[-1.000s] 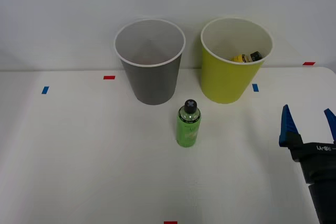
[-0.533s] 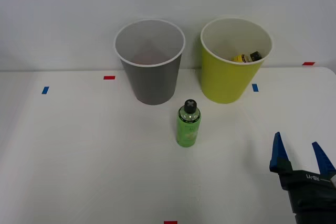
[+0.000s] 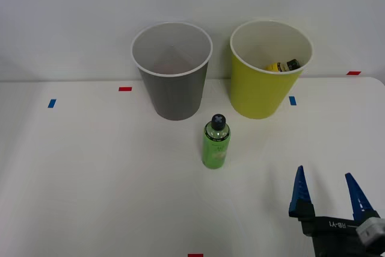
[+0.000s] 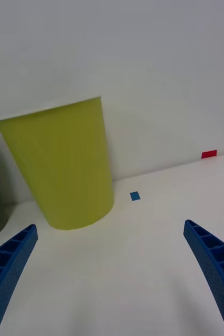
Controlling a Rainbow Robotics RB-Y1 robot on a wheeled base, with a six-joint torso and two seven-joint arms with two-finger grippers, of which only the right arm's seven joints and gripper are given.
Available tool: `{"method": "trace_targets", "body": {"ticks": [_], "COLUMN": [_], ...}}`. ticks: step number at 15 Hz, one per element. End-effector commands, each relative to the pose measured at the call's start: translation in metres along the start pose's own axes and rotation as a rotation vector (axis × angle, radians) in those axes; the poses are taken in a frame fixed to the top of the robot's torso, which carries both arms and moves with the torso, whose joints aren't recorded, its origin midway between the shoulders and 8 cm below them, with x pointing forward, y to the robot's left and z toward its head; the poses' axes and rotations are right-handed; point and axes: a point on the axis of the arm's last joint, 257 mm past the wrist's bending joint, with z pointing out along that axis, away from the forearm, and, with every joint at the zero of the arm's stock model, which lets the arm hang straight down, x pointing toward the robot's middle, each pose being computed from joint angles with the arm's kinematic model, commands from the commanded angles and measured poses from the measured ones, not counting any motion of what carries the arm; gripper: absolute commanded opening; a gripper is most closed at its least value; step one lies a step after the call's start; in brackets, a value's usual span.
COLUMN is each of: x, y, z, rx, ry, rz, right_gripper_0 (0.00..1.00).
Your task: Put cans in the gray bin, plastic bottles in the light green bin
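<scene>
Right gripper [image 3: 328, 186]: at the near right of the white desk [image 3: 90, 179], its two blue ribbed fingers [image 3: 299, 189] spread wide with nothing between them, tips pointing toward the far side.
Green bottle: the small bright green plastic bottle with a black screw cap [image 3: 216, 142] stands upright on the desk, near the middle, just in front of the gap between the two bins and well left of the gripper.
Gray bin: the dark gray tapered round wastebasket with a pale rim [image 3: 174, 91] stands at the far side, left of the other bin.
Light green bin: the yellow-green tapered round wastebasket with a white rim [image 3: 257, 91] stands to the right, just beside the gray one but apart from it.
Yellow bottle: the small yellow plastic bottle with a black cap [image 3: 283, 65] lies inside the light green bin.
Tape marks: small red and blue tape pieces [image 3: 125, 89] dot the desk.
</scene>
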Motion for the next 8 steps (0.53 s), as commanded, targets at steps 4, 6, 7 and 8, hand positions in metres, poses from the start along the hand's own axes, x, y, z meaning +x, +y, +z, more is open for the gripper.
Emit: {"method": "trace_targets", "body": {"ticks": [4, 6, 7, 8], "x": [0.016, 0.024, 0.021, 0.017], "y": [0.034, 0.03, 0.029, 0.028], "z": [-0.027, -0.041, -0.045, -0.049], "rx": [-0.227, -0.224, -0.221, -0.221], "ry": [-0.026, 0.013, 0.012, 0.006], "rz": [-0.288, -0.29, -0.239, -0.186], "right_gripper_0": [0.96, 0.96, 0.96, 0.96]}}
